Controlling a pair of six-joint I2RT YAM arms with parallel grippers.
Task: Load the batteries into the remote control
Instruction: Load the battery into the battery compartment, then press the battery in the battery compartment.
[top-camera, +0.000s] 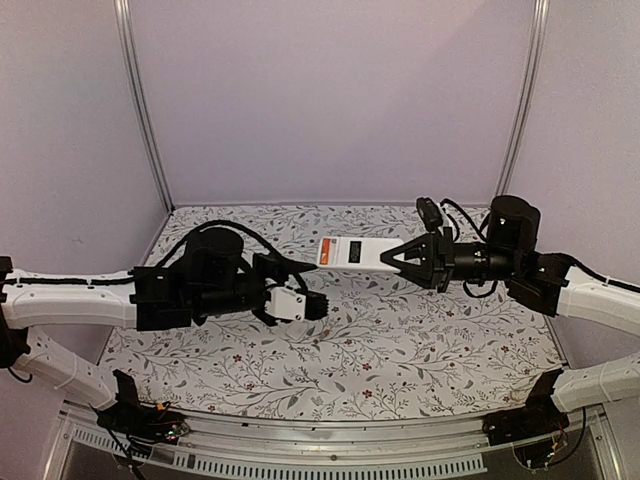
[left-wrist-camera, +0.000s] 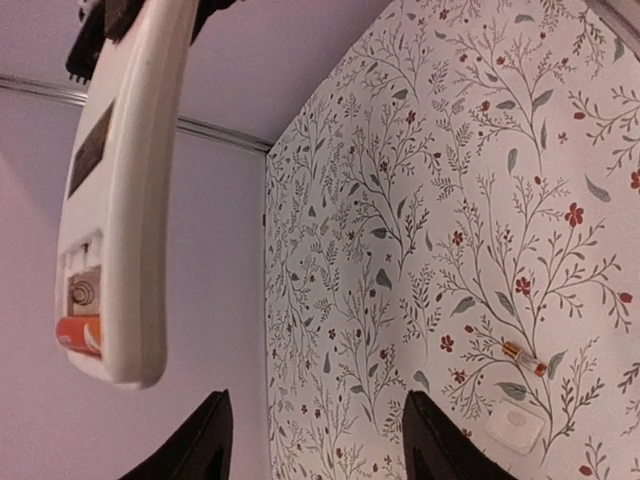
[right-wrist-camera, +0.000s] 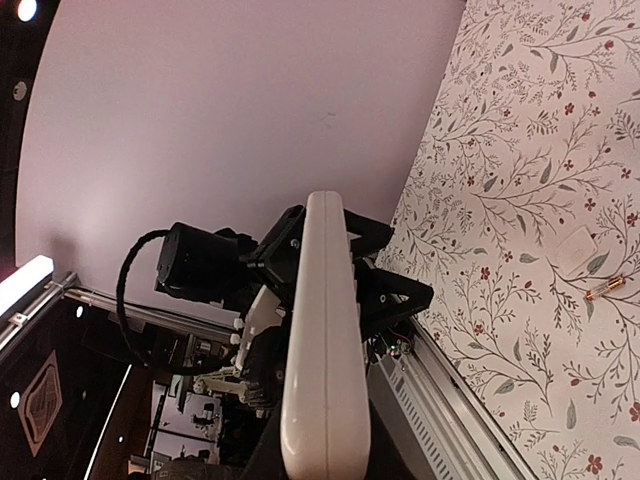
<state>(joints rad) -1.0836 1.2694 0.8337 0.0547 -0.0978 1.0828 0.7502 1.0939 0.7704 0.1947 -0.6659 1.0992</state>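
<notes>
White and slim, the remote control (top-camera: 352, 252) hangs in the air at the middle of the overhead view, clear of the floral desk (top-camera: 400, 350), with the right pincer (top-camera: 392, 258) clamped on its right-hand end. From the left wrist camera the handset fills the upper left of the frame, its back turned to the lens and the recess uncovered. One orange battery (left-wrist-camera: 78, 335) sits in the slot at the lower end, and beside it a bare slot shows a round metal contact (left-wrist-camera: 82, 293). The left pincer (left-wrist-camera: 318, 448) stands with its two dark fingers (left-wrist-camera: 200, 445) apart at the bottom of that frame, nothing between them; in the overhead view it sits below and left of the remote. A second battery (left-wrist-camera: 523, 357) lies flat on the desk at the lower right of the left wrist view. A small white cover plate (left-wrist-camera: 515, 428) lies near it, not touching. Both also show at the right edge of the right wrist view.
</notes>
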